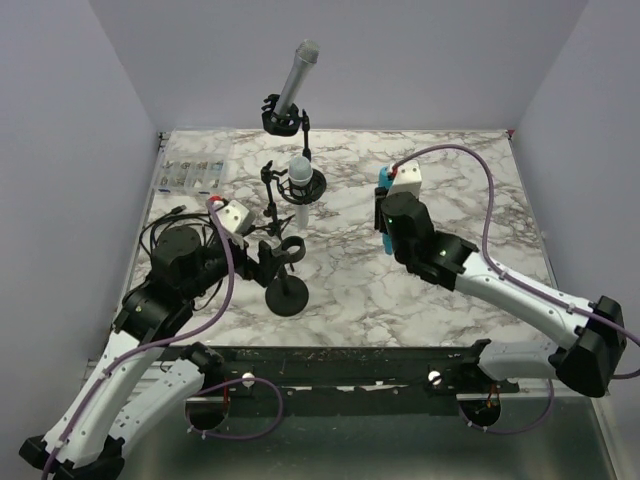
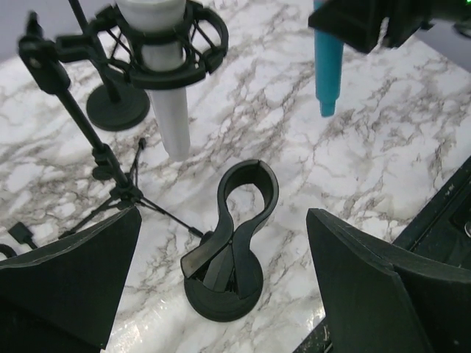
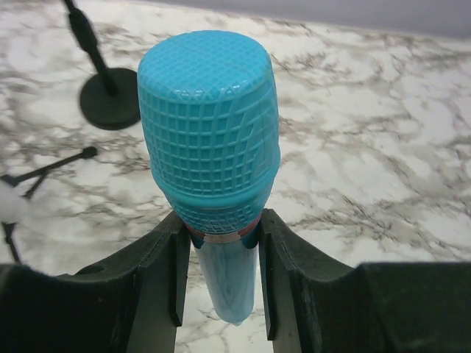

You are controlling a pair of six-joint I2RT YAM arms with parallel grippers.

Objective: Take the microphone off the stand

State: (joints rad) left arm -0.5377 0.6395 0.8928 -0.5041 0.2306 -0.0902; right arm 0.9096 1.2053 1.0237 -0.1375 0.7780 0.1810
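Note:
My right gripper (image 1: 386, 222) is shut on the blue microphone (image 1: 383, 178) and holds it upright above the table, right of centre. In the right wrist view its mesh head (image 3: 210, 140) stands above my fingers (image 3: 168, 273), which pinch the neck. It also shows in the left wrist view (image 2: 326, 70), hanging clear of the marble. The black stand (image 1: 287, 296) has an empty clip (image 2: 249, 190) on a round base (image 2: 221, 294). My left gripper (image 1: 278, 252) is open, with its jaws wide on either side of that stand.
A grey microphone (image 1: 296, 72) sits in a stand at the back. A white microphone (image 1: 301, 180) hangs in a shock mount (image 2: 163, 62). A thin tripod stand (image 2: 81, 125) is beside it. A clear parts box (image 1: 193, 170) lies at the back left.

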